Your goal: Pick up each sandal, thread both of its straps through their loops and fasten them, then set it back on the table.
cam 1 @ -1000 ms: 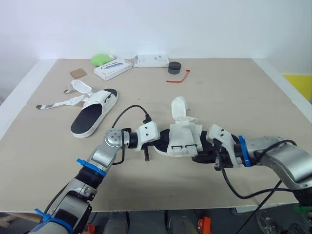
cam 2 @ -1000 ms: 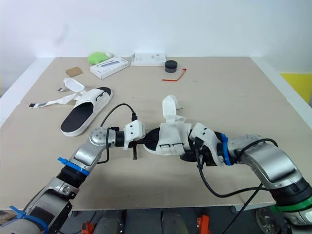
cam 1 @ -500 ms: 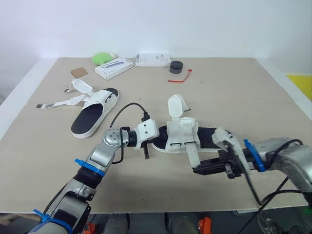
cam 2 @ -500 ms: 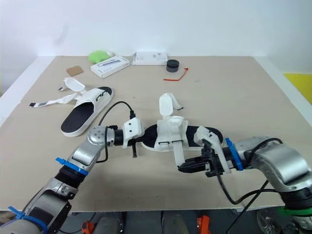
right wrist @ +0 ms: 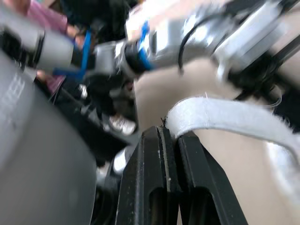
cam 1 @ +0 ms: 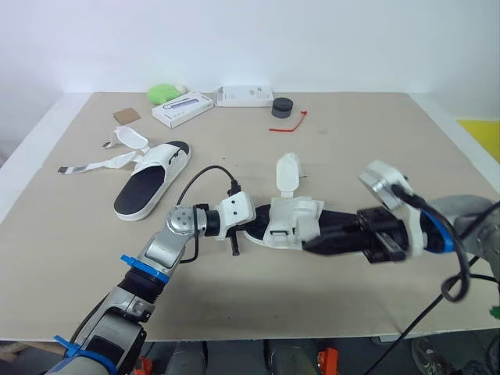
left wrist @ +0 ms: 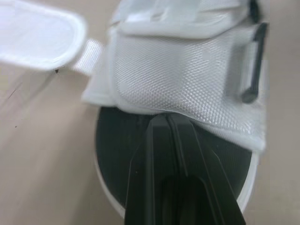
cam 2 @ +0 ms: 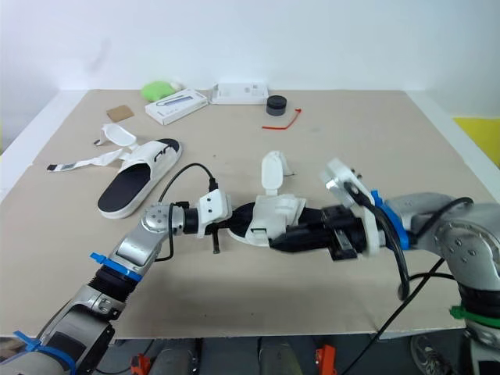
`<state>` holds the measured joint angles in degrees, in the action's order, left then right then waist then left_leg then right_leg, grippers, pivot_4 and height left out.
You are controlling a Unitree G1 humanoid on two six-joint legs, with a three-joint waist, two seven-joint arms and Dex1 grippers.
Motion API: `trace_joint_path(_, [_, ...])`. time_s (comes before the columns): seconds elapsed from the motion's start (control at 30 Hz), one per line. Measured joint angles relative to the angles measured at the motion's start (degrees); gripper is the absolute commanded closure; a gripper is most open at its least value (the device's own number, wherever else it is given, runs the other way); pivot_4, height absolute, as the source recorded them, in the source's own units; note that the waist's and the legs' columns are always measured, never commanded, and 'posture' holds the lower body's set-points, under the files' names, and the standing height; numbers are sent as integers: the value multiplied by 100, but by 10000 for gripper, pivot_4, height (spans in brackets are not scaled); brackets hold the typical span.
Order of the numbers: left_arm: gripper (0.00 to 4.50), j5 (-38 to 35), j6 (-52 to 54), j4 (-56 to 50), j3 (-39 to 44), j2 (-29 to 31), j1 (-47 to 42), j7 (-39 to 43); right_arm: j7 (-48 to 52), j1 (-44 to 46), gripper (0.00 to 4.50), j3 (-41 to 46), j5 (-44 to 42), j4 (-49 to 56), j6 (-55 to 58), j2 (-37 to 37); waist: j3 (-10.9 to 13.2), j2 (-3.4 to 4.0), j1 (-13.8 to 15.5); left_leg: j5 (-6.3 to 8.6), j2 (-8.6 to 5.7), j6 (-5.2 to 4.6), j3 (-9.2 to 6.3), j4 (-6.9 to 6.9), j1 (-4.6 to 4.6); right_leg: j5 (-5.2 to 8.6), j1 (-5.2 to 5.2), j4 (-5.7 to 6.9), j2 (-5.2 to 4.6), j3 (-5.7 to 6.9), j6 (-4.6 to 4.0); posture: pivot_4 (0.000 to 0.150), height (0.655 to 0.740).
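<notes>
At the table's (cam 1: 375, 148) middle we see a white sandal (cam 1: 293, 223) with a black footbed stretched between both arms. Our left gripper (left wrist: 167, 120) is at one end of that sandal. Its fingers are pressed together and lie over the footbed (left wrist: 117, 140), with their tips at the edge of the white mesh upper. At the sandal's other end is our right gripper (right wrist: 172, 134), its fingers clamped on a fuzzy white strap (right wrist: 225, 119) that runs out from between them. A second strap flap (cam 1: 287, 170) stands up from the sandal's far side, unfastened. Well to the left of this sandal and a little farther back lies the second sandal (cam 1: 148, 186), its long straps (cam 1: 92, 166) loose and spread on the table. Far beyond the first sandal, near the table's back edge, sit a green object (cam 1: 162, 94), a long white box (cam 1: 181, 109), another white box (cam 1: 244, 95), a small black round item (cam 1: 281, 107) and a red tie (cam 1: 287, 124). A square of cardboard (cam 1: 125, 116) lies far back and to the left of it.
</notes>
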<state>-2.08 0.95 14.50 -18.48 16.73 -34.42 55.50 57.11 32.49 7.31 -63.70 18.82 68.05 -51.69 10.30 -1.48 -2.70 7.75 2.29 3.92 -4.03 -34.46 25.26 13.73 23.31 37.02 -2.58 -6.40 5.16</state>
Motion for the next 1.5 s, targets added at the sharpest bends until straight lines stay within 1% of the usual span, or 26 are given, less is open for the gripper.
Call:
trace_joint_path(0.1, [45000, 49, -78, 4, -41, 9, 1, 10, -683, 269, 44476, -35, 122, -644, 194, 385, 0, 1, 11, -1, -1, -2, -1, 2, 1, -2, 0, 0, 0, 0, -1, 1500, 7400])
trace_joint_path(0.23, [45000, 152, -287, 11, -115, 112, 9, 63, -1091, 316, 44476, -143, 340, -787, 255, 636, 0, 1, 10, 0, -2, -1, -1, 9, 5, -3, 1, 0, 0, -1, 19, 1500, 7400])
trace_joint_path(0.4, [45000, 270, -583, 16, -186, 321, -14, 166, -1229, 324, 44476, -172, 355, -785, 288, 704, -1, 2, 8, 0, 6, -2, -3, 10, 2, -2, 0, 0, 9, -1, 9, 1500, 7400])
trace_joint_path(0.63, [45000, 294, -585, 30, -193, 456, -80, 309, -1257, 357, 44476, -172, 615, -1013, 195, 708, -2, 4, -2, 0, 22, -3, -2, 5, -7, -8, -1, 1, 24, -1, -16, 1500, 7400])
trace_joint_path(0.83, [45000, 192, -174, -124, -157, 431, -56, 354, -1374, 584, 44476, -171, 852, -1375, 128, 730, -2, 5, -1, 0, 27, -3, -1, 5, -6, -9, -1, 1, 28, -1, -18, 1500, 7400])
trace_joint_path(1.0, [45000, -55, 438, -365, -90, 313, 79, 360, -1797, 902, 44476, -172, 1373, -2221, 117, 928, -2, 4, -2, -1, 28, -4, -1, 4, -8, -12, -1, 1, 30, -1, -19, 1500, 7400])
trace_joint_path(1.17, [45000, -85, 576, -495, -110, 288, 138, 365, -2094, 1103, 44476, -168, 1698, -2759, 46, 1217, -4, 7, -3, -1, 28, -4, -1, 5, -8, -12, -1, 1, 32, -1, -18, 1500, 7400])
trace_joint_path(1.23, [45000, -84, 575, -504, -112, 288, 147, 363, -2003, 1116, 44476, -57, 1592, -2782, 107, 1313, -4, 7, -3, -1, 28, -4, -1, 5, -7, -12, -2, 1, 32, -1, -17, 1500, 7400])
trace_joint_path(1.37, [45000, -84, 564, -498, -112, 298, 150, 369, -1448, 1142, 44476, 370, 827, -2458, 530, 1301, -4, 8, -3, -1, 29, -4, -2, 6, -7, -11, -2, 1, 33, -1, -16, 1500, 7400])
trace_joint_path(1.5, [45000, -67, 542, -480, -106, 302, 150, 345, -1081, 1155, 44476, 587, 153, -2114, 938, 1245, -4, 8, -4, -1, 31, -4, -2, 4, -8, -13, -2, 1, 35, -2, -20, 1500, 7400])
